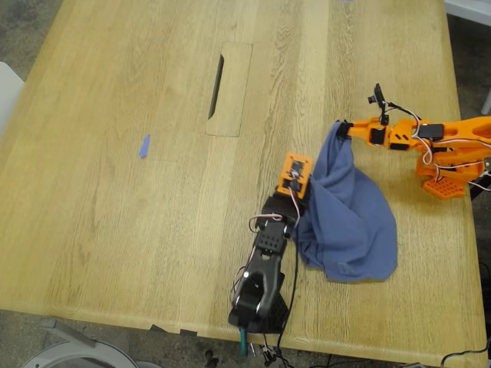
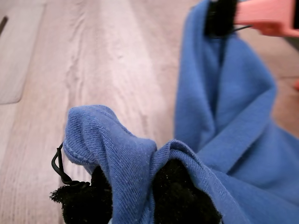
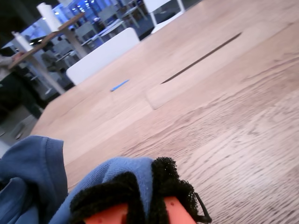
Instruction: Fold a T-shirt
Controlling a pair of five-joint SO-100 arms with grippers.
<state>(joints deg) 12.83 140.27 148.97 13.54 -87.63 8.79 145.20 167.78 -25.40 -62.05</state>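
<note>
- My first pincer (image 1: 301, 186) is pinching a hem fold of the T-shirt (image 1: 349, 218), as the first wrist view shows
- My second pincer (image 1: 343, 129) is pinching another edge, higher and farther to the exterior view's right
- The T-shirt hangs bunched between both, its lower part resting on the worktop (image 1: 115, 230) near the right front edge
- Judgement: spread both grips apart evenly to tension the cloth, then lay it flat toward the worktop's open left side
</note>
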